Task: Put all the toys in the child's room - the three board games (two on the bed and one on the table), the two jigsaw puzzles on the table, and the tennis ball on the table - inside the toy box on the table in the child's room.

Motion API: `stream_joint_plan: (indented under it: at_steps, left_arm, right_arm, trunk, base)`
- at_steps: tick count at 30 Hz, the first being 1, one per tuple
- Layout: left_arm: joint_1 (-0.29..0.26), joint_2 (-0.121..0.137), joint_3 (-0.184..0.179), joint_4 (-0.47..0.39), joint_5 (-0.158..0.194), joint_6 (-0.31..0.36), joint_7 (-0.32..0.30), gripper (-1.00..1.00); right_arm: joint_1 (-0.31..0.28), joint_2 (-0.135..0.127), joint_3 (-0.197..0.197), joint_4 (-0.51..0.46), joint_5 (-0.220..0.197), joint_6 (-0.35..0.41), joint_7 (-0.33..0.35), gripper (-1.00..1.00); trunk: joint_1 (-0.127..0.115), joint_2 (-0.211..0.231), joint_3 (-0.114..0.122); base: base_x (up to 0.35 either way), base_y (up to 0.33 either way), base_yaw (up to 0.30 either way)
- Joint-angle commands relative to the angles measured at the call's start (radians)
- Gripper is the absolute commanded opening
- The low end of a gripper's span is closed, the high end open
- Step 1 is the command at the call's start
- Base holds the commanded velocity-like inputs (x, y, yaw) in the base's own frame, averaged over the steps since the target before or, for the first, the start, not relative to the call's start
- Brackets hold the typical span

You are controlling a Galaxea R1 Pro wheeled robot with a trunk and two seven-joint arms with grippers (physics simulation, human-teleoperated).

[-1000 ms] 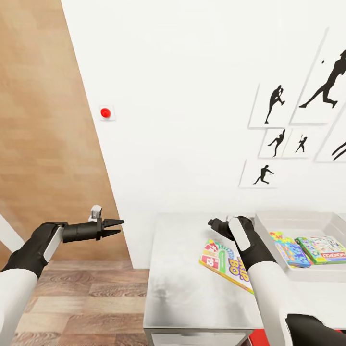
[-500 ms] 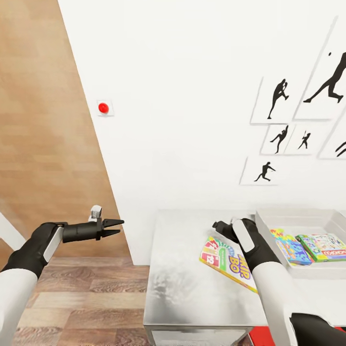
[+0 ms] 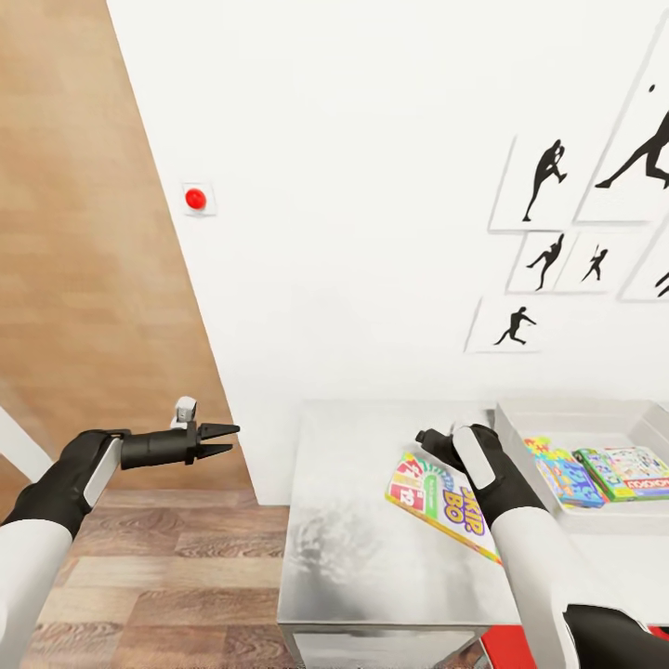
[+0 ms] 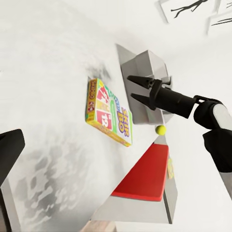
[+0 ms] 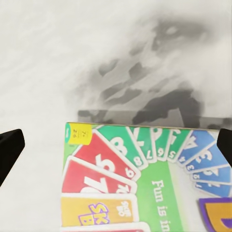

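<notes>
Table (image 3: 372, 557) lower centre-right of head view. Game box (image 3: 437, 506) on it, mid-frame. Tub (image 3: 520, 437) right of it, on table, holding two boxes (image 3: 604, 472). Wall pictures (image 3: 557, 242) upper right.

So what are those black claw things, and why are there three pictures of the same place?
It's a pretend robot in a computer game world. The claws are its two grippers. The big picture comes from its head; the other two from little cameras on its wrists. The left gripper hangs over the floor, holding nothing. The right gripper is open above the table, over the SKIP BO game box. It isn't holding it. Beside that sits the grey toy box with a jigsaw puzzle and a Monopoly box inside. The left wrist camera also spots the tennis ball.
</notes>
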Motion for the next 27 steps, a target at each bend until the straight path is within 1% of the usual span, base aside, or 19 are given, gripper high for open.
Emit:
stream_joint_plan:
  at_steps: [1, 27]
  left_arm:
    - [-0.001, 0.000, 0.000, 0.000, 0.001, 0.006, -0.002, 1.00]
    - [-0.001, 0.000, 0.000, 0.000, 0.001, 0.006, -0.001, 1.00]
  right_arm:
    - [-0.001, 0.001, -0.003, -0.001, -0.010, 0.002, -0.009, 1.00]
    - [-0.001, -0.004, -0.001, -0.001, -0.008, -0.001, -0.009, 1.00]
  trunk:
    - [0.001, -0.002, -0.004]
    - [0.001, -0.002, -0.046]
  base:
    - [0.000, 0.000, 0.000]
    - [0.000, 0.000, 0.000]
